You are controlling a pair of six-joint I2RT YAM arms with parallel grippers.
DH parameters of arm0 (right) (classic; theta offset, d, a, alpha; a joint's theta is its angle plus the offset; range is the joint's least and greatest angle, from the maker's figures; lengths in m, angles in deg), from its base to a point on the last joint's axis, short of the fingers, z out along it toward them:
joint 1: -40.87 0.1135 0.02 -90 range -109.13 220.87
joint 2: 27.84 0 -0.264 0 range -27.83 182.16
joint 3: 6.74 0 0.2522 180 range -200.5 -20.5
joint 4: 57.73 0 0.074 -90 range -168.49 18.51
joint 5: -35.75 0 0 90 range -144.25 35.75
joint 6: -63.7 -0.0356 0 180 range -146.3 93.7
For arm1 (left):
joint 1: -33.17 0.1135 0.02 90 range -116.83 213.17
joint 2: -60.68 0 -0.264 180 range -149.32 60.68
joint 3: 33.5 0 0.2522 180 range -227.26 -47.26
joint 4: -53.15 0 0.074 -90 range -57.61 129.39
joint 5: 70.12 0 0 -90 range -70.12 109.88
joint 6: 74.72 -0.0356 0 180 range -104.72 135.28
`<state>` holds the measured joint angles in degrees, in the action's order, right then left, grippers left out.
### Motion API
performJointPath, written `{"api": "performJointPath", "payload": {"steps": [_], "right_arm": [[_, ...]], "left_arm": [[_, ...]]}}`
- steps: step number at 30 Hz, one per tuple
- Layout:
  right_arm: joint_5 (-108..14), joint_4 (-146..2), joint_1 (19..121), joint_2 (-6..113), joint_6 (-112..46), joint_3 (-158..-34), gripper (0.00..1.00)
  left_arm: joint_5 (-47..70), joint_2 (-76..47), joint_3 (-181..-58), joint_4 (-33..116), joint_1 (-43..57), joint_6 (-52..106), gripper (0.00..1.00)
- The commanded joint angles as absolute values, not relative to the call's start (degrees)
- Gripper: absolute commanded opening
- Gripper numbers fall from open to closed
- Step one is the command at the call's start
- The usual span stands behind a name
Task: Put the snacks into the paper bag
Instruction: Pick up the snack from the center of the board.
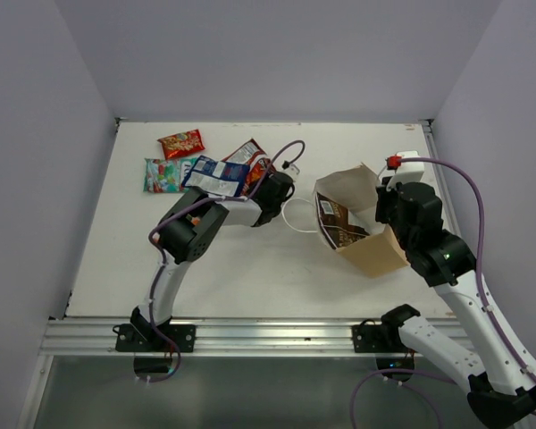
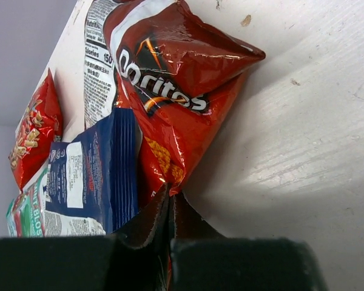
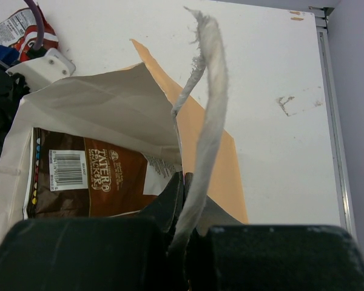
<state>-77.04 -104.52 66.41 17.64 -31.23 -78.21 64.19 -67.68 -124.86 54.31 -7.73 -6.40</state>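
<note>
"Beside the other snacks (image 1: pixel 216 176), who holds the red packet (image 2: pixel 182 85)?"

"Left gripper (image 2: pixel 170 203), pinching its corner. The paper bag (image 1: pixel 380 255) lies to its right; the right gripper (image 3: pixel 183 188) grips its handle."

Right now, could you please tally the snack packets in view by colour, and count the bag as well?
red: 2, the Doritos bag and a smaller red packet
teal-green packet: 1
blue-white packet: 1
dark brown packet, already inside the bag: 1
paper bag: 1
total: 5 packets and 1 bag, 6 things
</note>
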Motion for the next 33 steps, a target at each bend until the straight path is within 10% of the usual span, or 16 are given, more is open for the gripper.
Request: {"api": "performJointPath", "payload": {"steps": [1,14,26,33], "right_arm": [[-76.2,-101.6,66.8,17.0,-31.7,-78.6,0.00],[-76.4,-101.6,66.7,15.4,-31.9,-78.4,0.00],[-76.6,-102.0,66.8,14.2,-32.1,-78.3,0.00],[-76.7,-102.0,66.8,14.2,-32.1,-78.2,0.00]], "left_arm": [[63.8,-62.3,-127.9,50.2,-7.6,-2.2,0.00],[42.3,-44.1,-138.0,21.1,-7.3,22.8,0.00],[-6.5,-38.3,-130.0,15.7,-0.9,42.8,0.00],[-8.5,-30.2,-125.3,12.9,-1.5,44.7,0.00]]}}
